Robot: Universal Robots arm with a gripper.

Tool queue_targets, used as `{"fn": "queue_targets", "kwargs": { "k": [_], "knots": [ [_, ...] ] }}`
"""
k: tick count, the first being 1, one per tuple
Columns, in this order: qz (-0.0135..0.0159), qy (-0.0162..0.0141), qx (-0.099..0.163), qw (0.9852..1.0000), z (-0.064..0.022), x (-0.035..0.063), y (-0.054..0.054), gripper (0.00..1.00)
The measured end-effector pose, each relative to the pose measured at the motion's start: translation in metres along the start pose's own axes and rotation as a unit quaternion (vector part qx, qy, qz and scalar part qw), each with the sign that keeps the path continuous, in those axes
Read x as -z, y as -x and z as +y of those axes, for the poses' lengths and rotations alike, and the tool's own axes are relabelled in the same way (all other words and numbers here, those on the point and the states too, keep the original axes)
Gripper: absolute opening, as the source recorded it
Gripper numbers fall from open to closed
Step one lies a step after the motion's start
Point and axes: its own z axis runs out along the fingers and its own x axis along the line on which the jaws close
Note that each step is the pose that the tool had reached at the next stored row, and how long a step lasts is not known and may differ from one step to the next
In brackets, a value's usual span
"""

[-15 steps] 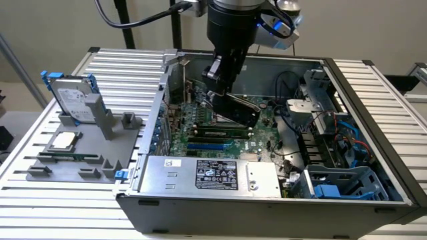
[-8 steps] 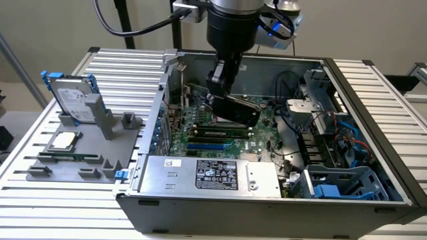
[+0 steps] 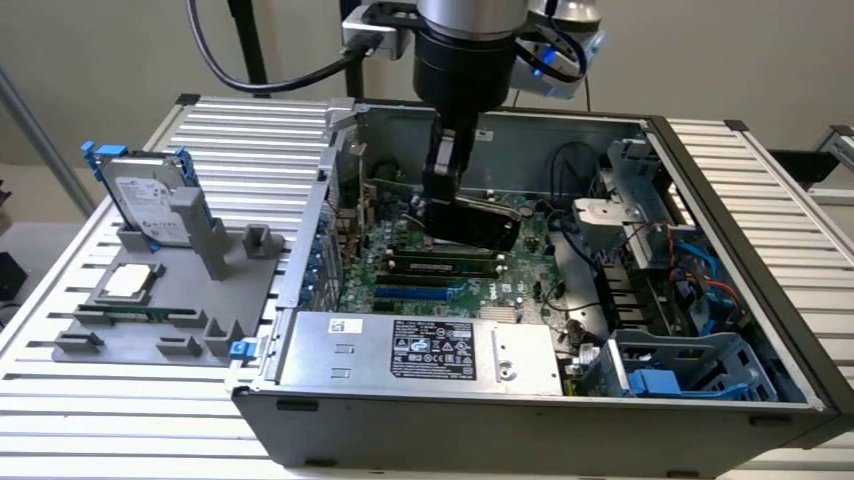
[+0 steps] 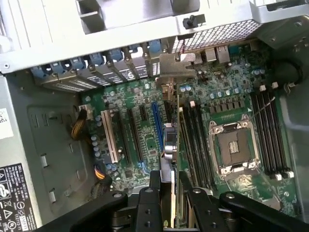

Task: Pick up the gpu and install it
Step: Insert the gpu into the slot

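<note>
Our gripper [image 4: 170,189] is pinching, fingers nearly together, the top edge of the gpu [image 4: 169,142], which is hanging on edge close over the motherboard [image 4: 145,130] inside the computer case [image 3: 747,200]. We are judging it light, stiff and fragile. The slot covers [image 4: 91,79] and memory slots [image 4: 193,140] are leaving little room.

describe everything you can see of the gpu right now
The gpu is a thin flat card, black cooler face showing in the exterior view, tilted inside the open computer case over the green motherboard. The wrist view sees it edge-on, its silver end bracket towards the case's rear slot openings. The gripper is clamped on its upper edge. Whether it touches a slot cannot be told.
</note>
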Motion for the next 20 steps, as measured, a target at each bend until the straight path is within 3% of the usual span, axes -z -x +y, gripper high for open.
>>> {"fn": "queue_targets", "kwargs": {
  "k": [4, 8, 20],
  "knots": [
    [0.0007, 0.0003, 0.037, 0.9993, -0.0001, -0.0044, 0.0, 0.0],
    [0.0012, 0.0006, 0.068, 0.9977, -0.0001, -0.0106, 0.0, 0.0],
    [0.0007, 0.0009, 0.083, 0.9965, 0.0134, -0.0327, -0.008, 0.0]
  ]
}}
